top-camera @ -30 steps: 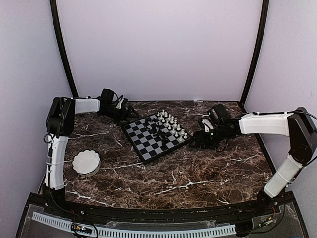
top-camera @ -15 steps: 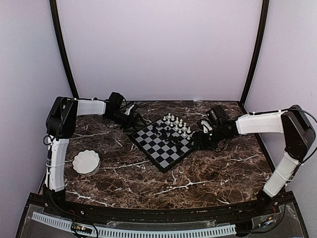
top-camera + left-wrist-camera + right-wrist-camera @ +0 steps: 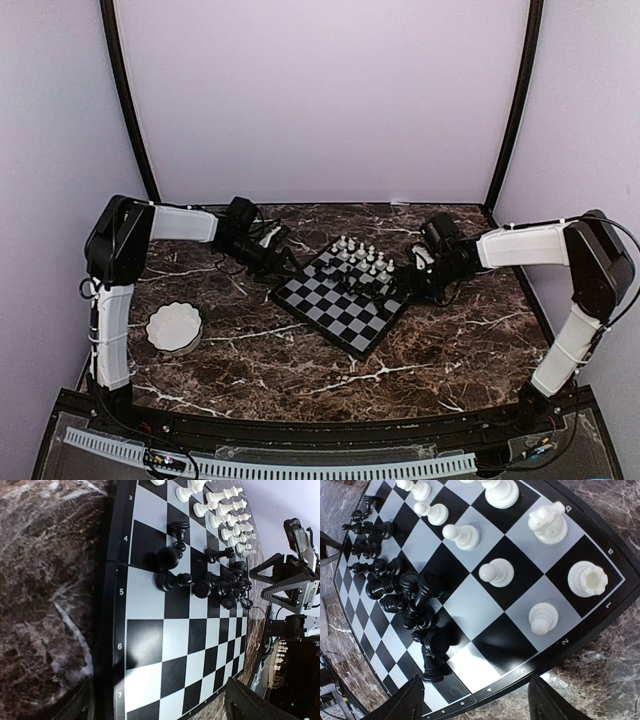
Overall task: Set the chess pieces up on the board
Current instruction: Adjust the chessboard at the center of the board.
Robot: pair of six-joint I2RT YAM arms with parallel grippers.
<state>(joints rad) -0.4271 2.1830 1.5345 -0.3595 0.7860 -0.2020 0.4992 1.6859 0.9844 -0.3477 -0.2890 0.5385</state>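
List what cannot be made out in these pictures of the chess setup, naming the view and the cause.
- Top view: which chess pieces are pawns or kings; too small.
- Right wrist view: how many black pieces lie in the heap; they overlap.
- Left wrist view: some white pieces; cut off by the top edge.
- Top view: whether the left gripper touches the board; dark on dark, too small.

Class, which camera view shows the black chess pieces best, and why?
Right wrist: the black chess pieces lie close and sharp, many toppled in a heap. Left wrist shows them smaller and farther off; top external shows only dark specks.
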